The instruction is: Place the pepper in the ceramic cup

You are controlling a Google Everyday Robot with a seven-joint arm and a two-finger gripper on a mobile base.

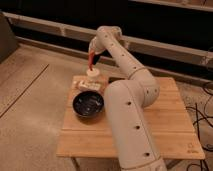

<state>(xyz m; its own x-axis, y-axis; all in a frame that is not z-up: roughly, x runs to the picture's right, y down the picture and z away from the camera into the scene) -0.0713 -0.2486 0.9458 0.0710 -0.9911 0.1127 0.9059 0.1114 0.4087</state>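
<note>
The white arm (pixel 131 95) reaches across the wooden counter (pixel 170 120) to its far left corner. There the pincer (pixel 92 53) points down, part open, with a red pepper (pixel 90 61) that hangs just above the white ceramic cup (pixel 92 73). I cannot tell whether the pepper's tip touches the cup. A pale flat object (pixel 86 84) lies just beside the cup, and a dark bowl (pixel 88 105) sits nearer the camera.
</note>
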